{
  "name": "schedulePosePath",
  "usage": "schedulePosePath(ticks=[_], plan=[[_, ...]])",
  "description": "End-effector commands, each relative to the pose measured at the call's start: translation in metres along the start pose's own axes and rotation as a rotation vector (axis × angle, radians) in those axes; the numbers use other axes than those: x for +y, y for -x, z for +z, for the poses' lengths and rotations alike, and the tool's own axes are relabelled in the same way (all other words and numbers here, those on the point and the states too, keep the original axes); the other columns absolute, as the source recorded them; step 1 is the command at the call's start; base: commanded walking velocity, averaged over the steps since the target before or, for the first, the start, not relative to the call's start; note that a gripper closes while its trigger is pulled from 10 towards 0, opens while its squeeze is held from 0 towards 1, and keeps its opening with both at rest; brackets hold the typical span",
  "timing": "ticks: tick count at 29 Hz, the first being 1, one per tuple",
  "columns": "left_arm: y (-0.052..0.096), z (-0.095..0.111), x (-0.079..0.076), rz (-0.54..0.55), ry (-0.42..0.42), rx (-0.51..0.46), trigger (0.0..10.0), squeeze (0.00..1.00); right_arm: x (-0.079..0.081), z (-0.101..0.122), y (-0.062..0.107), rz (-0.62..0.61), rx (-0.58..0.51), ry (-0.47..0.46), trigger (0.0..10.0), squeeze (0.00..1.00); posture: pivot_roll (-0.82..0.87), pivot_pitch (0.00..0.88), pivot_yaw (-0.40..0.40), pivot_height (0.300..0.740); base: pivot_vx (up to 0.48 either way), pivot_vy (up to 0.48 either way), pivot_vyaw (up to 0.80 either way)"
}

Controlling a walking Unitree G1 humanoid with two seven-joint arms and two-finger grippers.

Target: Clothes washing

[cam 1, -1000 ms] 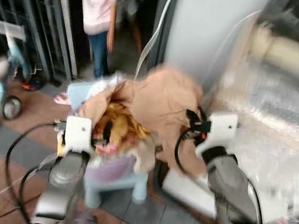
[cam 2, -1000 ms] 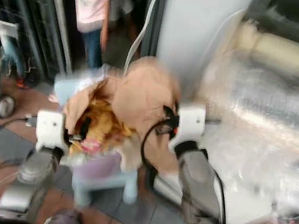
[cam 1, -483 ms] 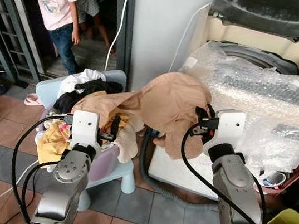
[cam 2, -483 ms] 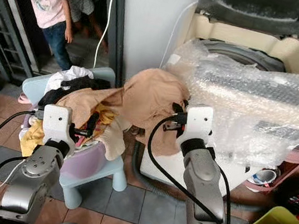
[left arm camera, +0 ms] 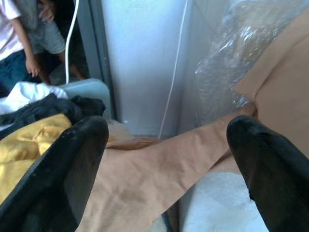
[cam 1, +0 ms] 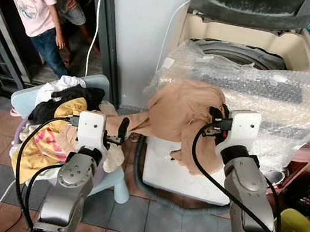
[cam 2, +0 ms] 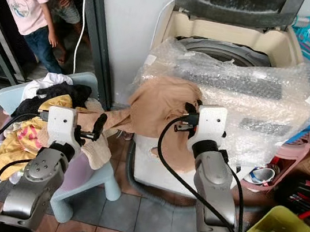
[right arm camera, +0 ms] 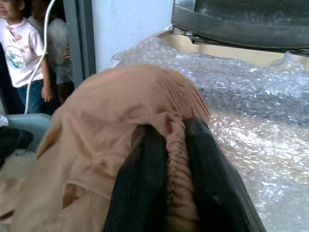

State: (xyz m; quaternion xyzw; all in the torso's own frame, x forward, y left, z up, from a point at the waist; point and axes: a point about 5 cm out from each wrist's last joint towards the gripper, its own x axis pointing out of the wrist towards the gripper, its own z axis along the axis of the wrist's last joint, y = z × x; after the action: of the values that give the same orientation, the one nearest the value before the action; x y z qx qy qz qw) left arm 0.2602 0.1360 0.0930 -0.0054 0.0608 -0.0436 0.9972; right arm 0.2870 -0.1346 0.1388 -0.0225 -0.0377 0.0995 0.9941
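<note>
While the right end effector (right arm camera: 166, 193) is pinching a gathered fold of the tan cotton garment (cam 1: 179, 111) between its two black fingers (right arm camera: 140, 188), it is holding that cloth up at the centre of the head views, against the front of the cream top-loading washing machine (cam 1: 245, 42). The garment is bulging in a rounded hump over the fingers, and one long tail of it is trailing toward the lower left of the frame, down to the heap of mixed laundry (cam 1: 53, 130) on the pale blue plastic child's chair (cam 1: 107, 179). The left end effector (left arm camera: 164, 159) is standing wide, its fingers well apart and gripping nothing, with the tan tail passing between them; in the head views it is sitting left of centre, just beside the heap.

A sheet of clear bubble wrap (cam 1: 281, 94) is covering the machine's top and front, and the dark lid (cam 1: 253, 5) is standing raised at the upper edge of the frame, the drum ring (cam 1: 240, 52) showing behind the wrap. At the upper left a person in a pink shirt (cam 1: 26, 3) is standing in a doorway.

The step in hand looks like carrying the garment from chair to drum. The next move probably calls for lifting higher over the bubble wrap edge, so the trailing tail is clearing the chair before release.
</note>
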Motion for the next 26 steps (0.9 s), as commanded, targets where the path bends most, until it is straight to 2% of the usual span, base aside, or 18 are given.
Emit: schedulePosePath(ticks=[1,6,9,12,18,26], plan=[[-0.001,0.003,-0.005,-0.007,0.006,-0.012,10.0,0.0,-0.007,0.008,-0.001,-0.022,-0.037,0.017,10.0,0.0,-0.02,0.0,0.02,0.74,0.0,-0.33,0.0],[-0.001,0.004,-0.004,0.031,0.008,-0.028,10.0,0.0,-0.011,0.01,-0.003,-0.026,-0.044,0.03,10.0,0.0,-0.02,0.0,0.017,0.74,0.0,-0.064,0.0],[-0.002,0.007,-0.003,0.051,-0.017,-0.047,10.0,0.0,-0.014,0.016,-0.008,-0.008,-0.072,0.081,10.0,0.0,-0.02,0.0,0.017,0.74,0.0,0.0,0.0],[-0.002,0.008,-0.004,0.025,0.01,-0.05,10.0,0.0,-0.019,0.024,-0.015,-0.001,-0.099,0.116,10.0,0.0,-0.02,0.0,0.017,0.74,0.0,0.0,0.0],[-0.002,0.009,-0.003,0.022,0.039,-0.06,10.0,0.0,-0.039,0.058,-0.043,0.009,-0.197,0.19,10.0,0.0,-0.02,0.0,0.015,0.74,0.194,0.0,0.0],[-0.002,0.006,-0.002,0.04,0.042,-0.047,10.0,0.0,-0.035,0.09,-0.065,0.113,-0.299,0.291,10.0,0.0,-0.01,0.0,0.008,0.74,0.324,0.0,0.0]])
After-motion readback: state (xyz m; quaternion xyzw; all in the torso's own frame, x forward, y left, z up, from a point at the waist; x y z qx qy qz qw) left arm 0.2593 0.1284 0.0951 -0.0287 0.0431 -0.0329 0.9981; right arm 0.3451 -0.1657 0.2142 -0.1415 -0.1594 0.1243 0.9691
